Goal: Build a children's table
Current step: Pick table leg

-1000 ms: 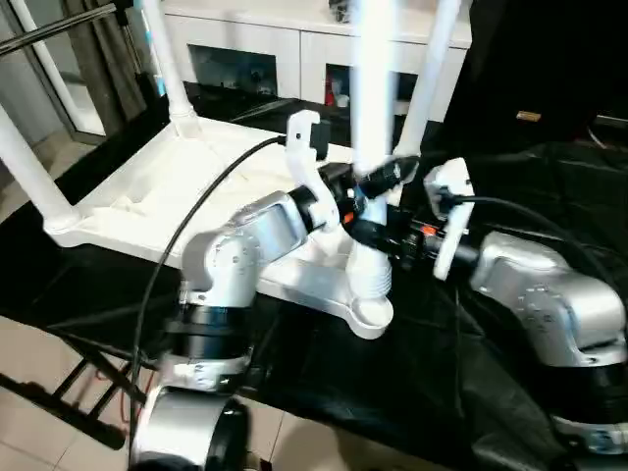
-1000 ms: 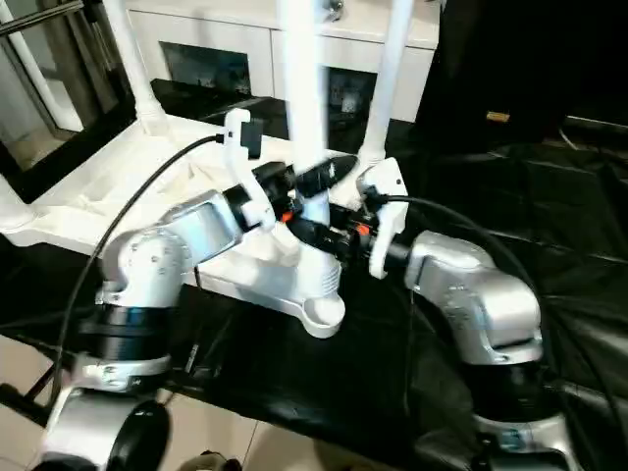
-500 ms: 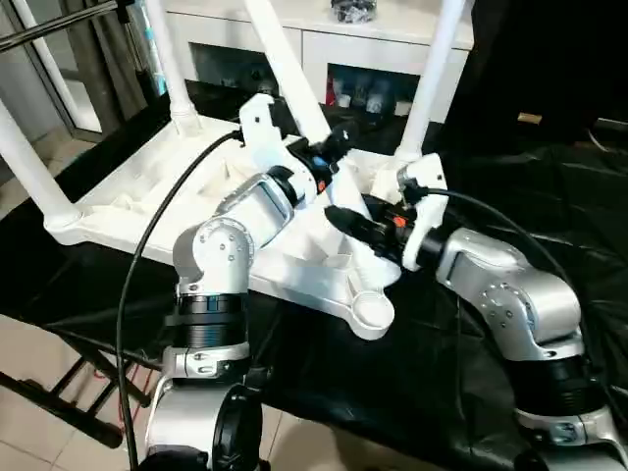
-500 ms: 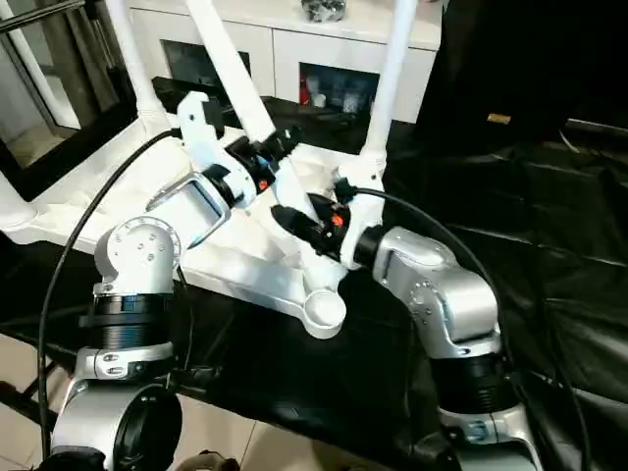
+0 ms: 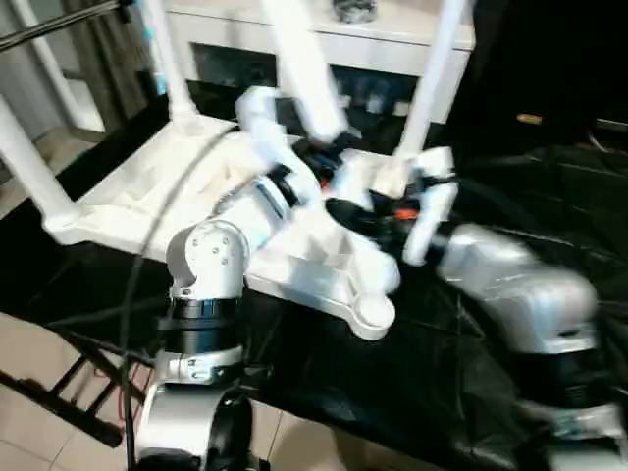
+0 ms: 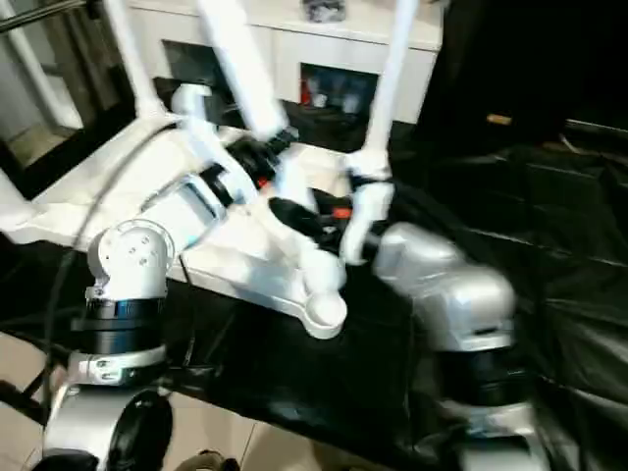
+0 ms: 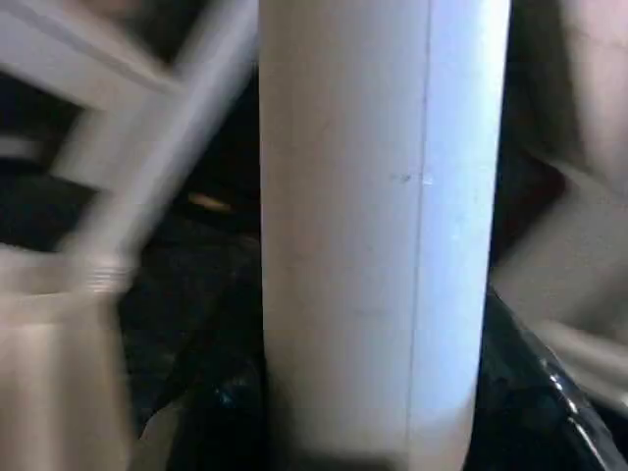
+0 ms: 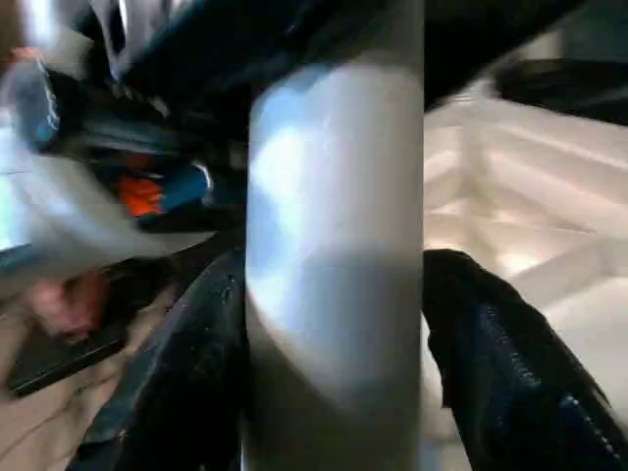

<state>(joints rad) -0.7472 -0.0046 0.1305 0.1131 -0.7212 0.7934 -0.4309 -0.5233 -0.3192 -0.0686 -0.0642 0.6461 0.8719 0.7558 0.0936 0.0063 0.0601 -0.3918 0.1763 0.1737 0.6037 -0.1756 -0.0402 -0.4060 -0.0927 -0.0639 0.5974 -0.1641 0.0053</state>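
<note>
Tabletop (image 5: 147, 191), white plastic, lies underside up on a black-covered work surface (image 5: 422, 373), in front of a white cabinet (image 5: 392, 39). Three white legs (image 5: 437, 69) stand upright in its corner sockets. The corner socket (image 5: 371, 314) nearest the robot is an open round cup.

A fourth leg (image 5: 304, 69) leans over the tabletop, tilted, its lower end lying near that open socket. The left gripper (image 5: 319, 157) is clamped on this leg above the tabletop; in the left wrist view the white tube (image 7: 383, 226) sits between its black fingers (image 7: 549, 392). The right gripper (image 5: 353, 211) meets the same leg lower down, closer to the open socket; in the right wrist view the tube (image 8: 334, 275) stands between both fingers (image 8: 500, 353), but whether they press on it cannot be told.
</note>
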